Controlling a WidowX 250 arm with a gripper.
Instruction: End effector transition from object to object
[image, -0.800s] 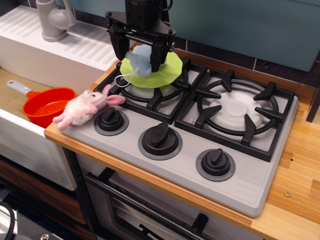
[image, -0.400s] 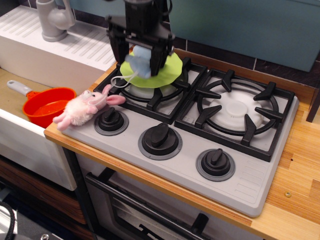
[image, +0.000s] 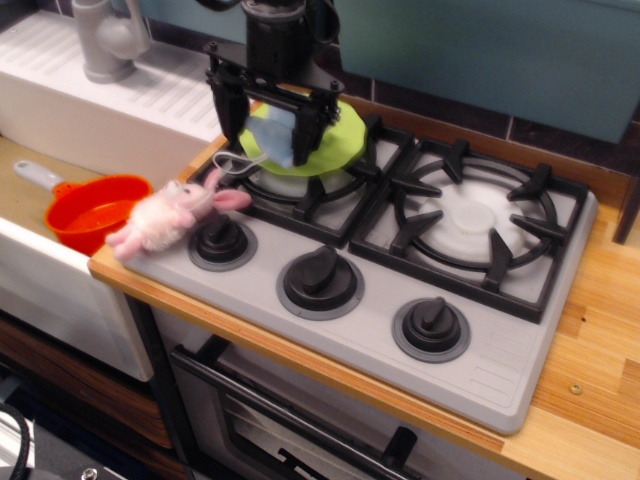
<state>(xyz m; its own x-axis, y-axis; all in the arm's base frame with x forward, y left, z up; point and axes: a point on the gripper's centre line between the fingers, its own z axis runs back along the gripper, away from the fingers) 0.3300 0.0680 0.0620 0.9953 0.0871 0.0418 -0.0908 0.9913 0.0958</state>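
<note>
My black gripper (image: 266, 148) hangs over the back left burner with its two long fingers spread wide apart. The light blue plush toy (image: 272, 135) lies on a lime green plate (image: 338, 140) between and just under the fingers, and neither finger presses it. Its white string loop (image: 236, 161) trails off the plate to the left. The white-and-pink plush bunny (image: 168, 216) lies on the stove's front left corner, ears pointing right, below and to the left of the gripper.
Grey toy stove (image: 500, 370) with two black burner grates and three black knobs (image: 320, 275) along the front. An orange pot (image: 95, 210) sits in the sink at the left, close to the bunny. A grey faucet (image: 105, 40) stands at the back left.
The gripper has shifted a little down over the plate. The blue toy has settled lower on the green plate. The bunny has not moved.
</note>
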